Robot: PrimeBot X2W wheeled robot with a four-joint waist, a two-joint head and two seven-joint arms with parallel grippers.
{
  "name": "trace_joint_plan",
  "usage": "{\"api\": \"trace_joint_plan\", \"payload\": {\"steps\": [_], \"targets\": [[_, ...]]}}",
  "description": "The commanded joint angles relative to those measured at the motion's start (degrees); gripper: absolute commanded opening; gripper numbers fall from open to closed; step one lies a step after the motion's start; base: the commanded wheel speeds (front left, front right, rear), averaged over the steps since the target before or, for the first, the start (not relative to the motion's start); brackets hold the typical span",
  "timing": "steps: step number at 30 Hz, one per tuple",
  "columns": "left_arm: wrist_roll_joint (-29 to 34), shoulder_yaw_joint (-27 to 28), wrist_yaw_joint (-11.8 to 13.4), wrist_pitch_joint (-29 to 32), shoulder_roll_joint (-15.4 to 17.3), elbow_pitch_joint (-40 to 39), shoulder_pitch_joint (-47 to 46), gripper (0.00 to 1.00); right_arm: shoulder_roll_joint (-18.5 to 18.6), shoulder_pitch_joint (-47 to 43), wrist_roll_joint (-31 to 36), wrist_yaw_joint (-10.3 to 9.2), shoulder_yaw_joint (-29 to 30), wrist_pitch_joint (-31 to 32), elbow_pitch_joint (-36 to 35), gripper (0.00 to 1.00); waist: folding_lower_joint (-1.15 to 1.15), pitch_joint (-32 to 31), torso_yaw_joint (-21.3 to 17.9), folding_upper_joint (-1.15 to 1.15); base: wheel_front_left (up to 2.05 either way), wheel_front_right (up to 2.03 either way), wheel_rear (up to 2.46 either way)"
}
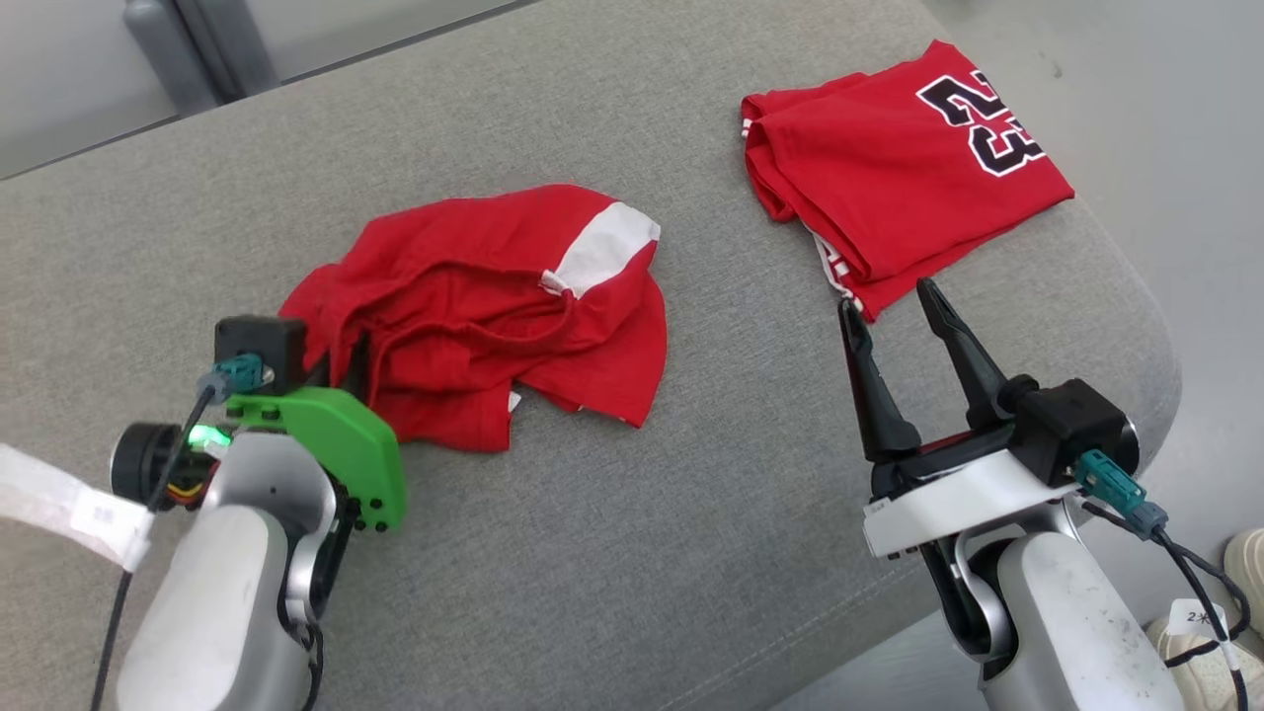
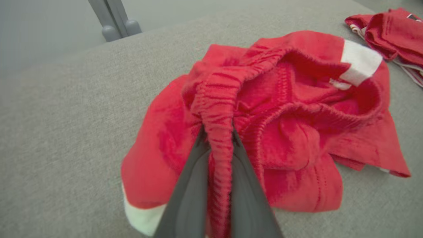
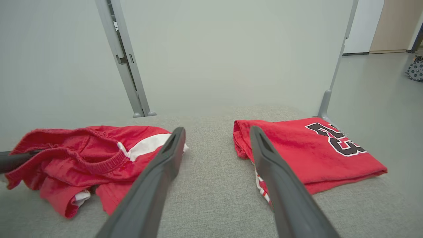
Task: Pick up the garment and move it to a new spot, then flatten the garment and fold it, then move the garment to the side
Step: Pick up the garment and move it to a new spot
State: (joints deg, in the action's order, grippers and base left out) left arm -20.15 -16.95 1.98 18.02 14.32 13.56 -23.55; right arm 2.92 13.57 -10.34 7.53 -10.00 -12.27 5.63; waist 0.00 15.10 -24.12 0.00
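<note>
Grab on: left gripper (image 1: pixel 348 367) clamped on the crumpled red cloth shorts with a white stripe (image 1: pixel 494 316); right gripper (image 1: pixel 887 314) spread, holding nothing.
Head view: shorts heaped on the grey woven upholstered cushion (image 1: pixel 642 553), at 9 o'clock of centre, with the left gripper at their 8 o'clock edge. The folded red jersey with black "23" (image 1: pixel 889 178) lies at 2 o'clock, well apart from the shorts. Right gripper at 4 o'clock, tips just beside the jersey's near corner. Left wrist view: both fingers pressed together on the ribbed elastic waistband (image 2: pixel 218 109), which runs up toward 12 o'clock. Right wrist view: fingers wide apart over bare cushion, shorts at 9 o'clock, jersey at 3 o'clock.
</note>
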Motion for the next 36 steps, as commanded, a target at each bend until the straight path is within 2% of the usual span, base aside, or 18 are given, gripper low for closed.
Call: {"api": "trace_joint_plan", "payload": {"steps": [1, 2, 7, 11, 13, 18, 24, 31, 36], "targets": [[0.0, 0.1, 0.4, -1.9, -0.4, 1.0, 1.1, 0.21, 0.0, -0.4, 0.2, -0.09, 0.0, 0.0, 0.0, 1.0, 0.0, -0.5, 1.4, 0.0, 0.0, 0.0, 0.0], [0.2, -0.2, 0.0, -3.5, -0.7, 2.0, 1.5, 1.0, 0.0, -0.4, 0.4, -0.09, 0.0, 0.2, 0.0, 1.0, 0.0, -0.8, 2.0, 0.0, 0.0, 0.0, 0.0], [-0.3, -0.2, -1.4, -13.7, -2.8, 4.7, 3.1, 1.0, 0.0, -0.6, 1.0, -0.09, 0.5, 0.8, -0.3, 1.0, 0.0, -2.6, 4.9, 0.0, 0.0, 0.0, 0.0], [-2.3, 1.8, -1.8, -25.2, -5.4, 4.4, 5.6, 1.0, 0.0, -1.5, 1.7, -0.09, 1.9, 1.3, -0.7, 1.0, 0.0, -4.8, 7.4, 0.0, 0.0, 0.0, 0.0], [-2.5, 3.2, -1.9, -31.9, -6.7, 3.8, 8.9, 1.0, 0.0, -2.6, 2.4, -0.09, 3.8, 2.0, -0.9, 1.0, 0.0, -6.9, 10.0, 0.0, 0.0, 0.0, 0.0], [-0.3, 5.9, -2.2, -33.3, -7.4, -0.1, 13.2, 1.0, 0.4, -4.2, 3.1, -0.09, 6.4, 2.3, -0.6, 1.0, 0.0, -8.9, 13.3, 0.0, 0.0, 0.0, 0.0], [2.8, 12.5, -3.0, -33.2, -9.5, -7.2, 21.2, 1.0, 1.1, -5.4, 3.5, -0.09, 7.8, 2.0, 1.6, 1.0, 0.0, -10.7, 15.9, 0.0, 0.0, 0.0, 0.0], [5.1, 16.7, -5.7, -33.2, -10.7, -8.4, 26.2, 1.0, 1.9, -6.7, 2.9, -0.09, 8.2, 1.8, 3.7, 1.0, 0.0, -12.4, 18.5, 0.0, 0.0, 0.0, 0.0], [5.7, 18.1, -6.5, -33.2, -11.2, -8.9, 28.3, 1.0, 2.1, -7.7, 2.3, -0.09, 8.2, 1.6, 4.9, 1.0, 0.0, -13.8, 19.8, 0.0, 0.0, 0.0, 0.0]]}}
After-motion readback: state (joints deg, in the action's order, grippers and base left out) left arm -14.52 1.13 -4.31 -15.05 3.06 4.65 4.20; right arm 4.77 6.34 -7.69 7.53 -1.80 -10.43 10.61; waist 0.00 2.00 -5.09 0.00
